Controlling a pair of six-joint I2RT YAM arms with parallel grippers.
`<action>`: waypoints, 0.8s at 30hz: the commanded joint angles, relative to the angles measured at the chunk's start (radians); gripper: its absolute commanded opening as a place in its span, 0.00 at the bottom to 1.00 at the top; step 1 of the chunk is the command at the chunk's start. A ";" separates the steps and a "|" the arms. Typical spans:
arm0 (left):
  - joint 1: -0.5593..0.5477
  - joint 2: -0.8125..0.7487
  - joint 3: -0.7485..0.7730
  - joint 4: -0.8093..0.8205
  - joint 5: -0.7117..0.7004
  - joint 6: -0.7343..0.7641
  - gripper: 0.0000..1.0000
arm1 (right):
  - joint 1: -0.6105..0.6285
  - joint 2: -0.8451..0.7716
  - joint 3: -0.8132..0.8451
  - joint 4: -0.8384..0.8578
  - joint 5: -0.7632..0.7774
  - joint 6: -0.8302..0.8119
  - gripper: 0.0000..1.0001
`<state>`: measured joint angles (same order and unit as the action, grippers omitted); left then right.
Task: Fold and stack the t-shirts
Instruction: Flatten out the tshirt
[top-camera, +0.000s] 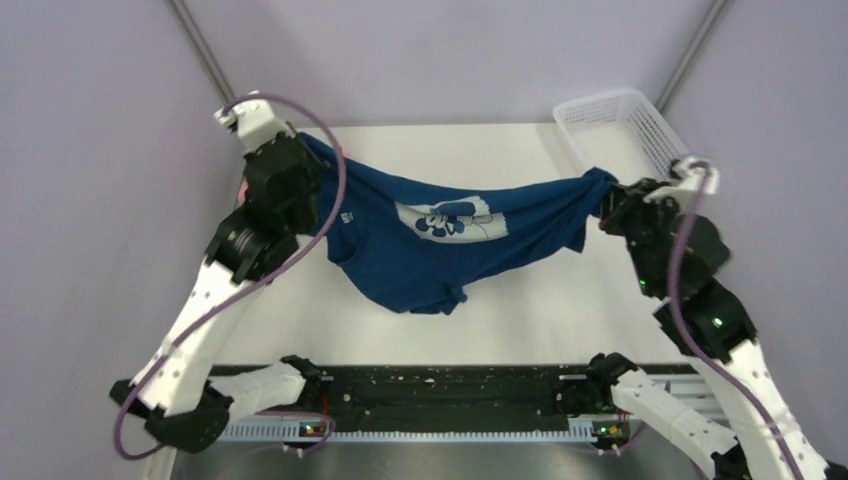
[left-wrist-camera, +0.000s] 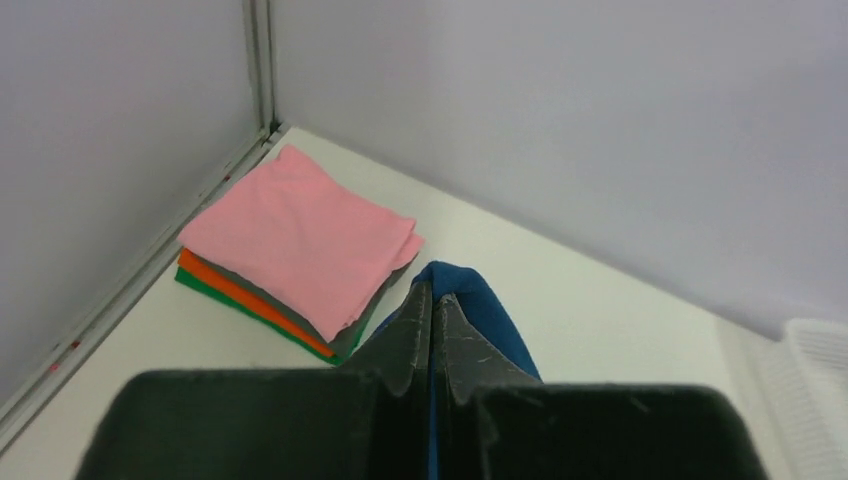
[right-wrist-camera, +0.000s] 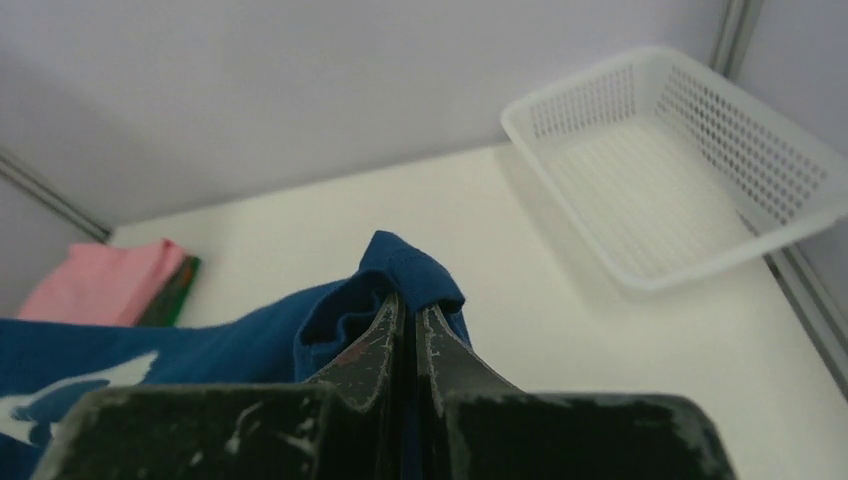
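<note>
L gripper (left-wrist-camera: 431, 312): jaws pinched on navy t-shirt (top-camera: 430, 250) edge, only a blue sliver visible.
R gripper (right-wrist-camera: 408, 318): clamped on the bunched opposite end.
Shirt: strung btwn arms; low hem touching table (top-camera: 560, 310)? Can't tell.
Folded stack (left-wrist-camera: 300, 240): pink on top, far-left corner; top cam mostly hides it behind L arm (top-camera: 270, 200).

This looks like a robot laboratory cell. Ahead of both pairs of jaws stand plain pale-violet panels (top-camera: 430, 50) joined by metal corner posts (top-camera: 203, 50); under the jaws lies a white table (top-camera: 560, 310), and behind them the arm bases (top-camera: 290, 385) sit on a black rail (top-camera: 450, 400).
</note>
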<state>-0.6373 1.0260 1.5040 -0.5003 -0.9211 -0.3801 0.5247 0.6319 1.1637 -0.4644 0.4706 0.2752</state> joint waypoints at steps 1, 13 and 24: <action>0.229 0.168 0.006 -0.003 0.237 -0.077 0.00 | -0.010 0.138 -0.142 0.057 0.165 0.038 0.00; 0.425 0.974 0.549 0.074 0.541 -0.044 0.00 | -0.374 0.618 -0.280 0.582 -0.225 0.007 0.00; 0.434 1.110 0.547 0.209 0.652 -0.024 0.00 | -0.391 0.836 -0.261 0.705 -0.218 -0.082 0.03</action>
<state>-0.2115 2.1273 2.0380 -0.4034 -0.3096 -0.4164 0.1467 1.4158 0.8585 0.1440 0.2554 0.2180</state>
